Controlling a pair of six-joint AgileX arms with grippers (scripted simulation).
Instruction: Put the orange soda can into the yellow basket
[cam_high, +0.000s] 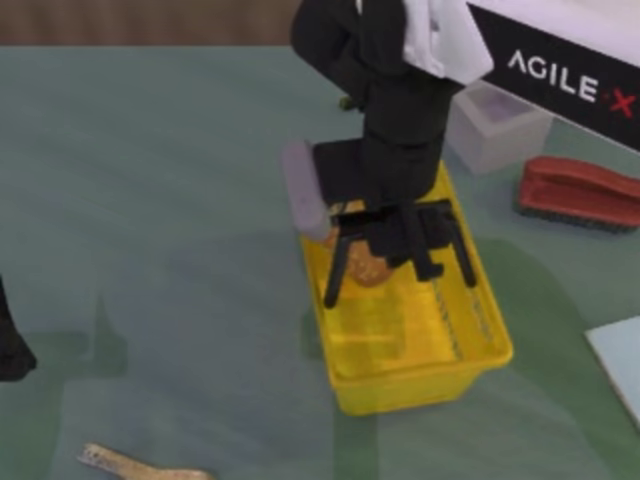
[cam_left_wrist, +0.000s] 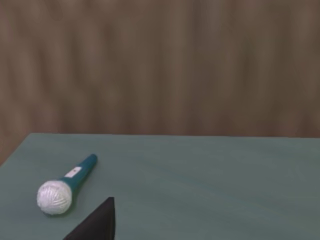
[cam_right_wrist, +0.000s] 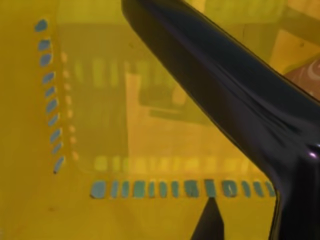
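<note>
Top view: right arm's gripper (cam_high: 398, 250), centre frame, reaches into the yellow basket (cam_high: 420, 385). Orange soda can (cam_high: 362, 265) shows beside the fingers, inside the basket's upper-left part; whether the fingers pinch it, cannot tell. Left arm parked at left edge.

Left wrist view: dark finger tip (cam_left_wrist: 97, 225), bottom; microphone (cam_left_wrist: 65, 187) lower left on the table; finger spread cannot tell.

Right wrist view: black basket handle (cam_right_wrist: 225, 95) crosses yellow slotted walls.

Judgement: can over or in the basket; release and withdrawal remain.
</note>
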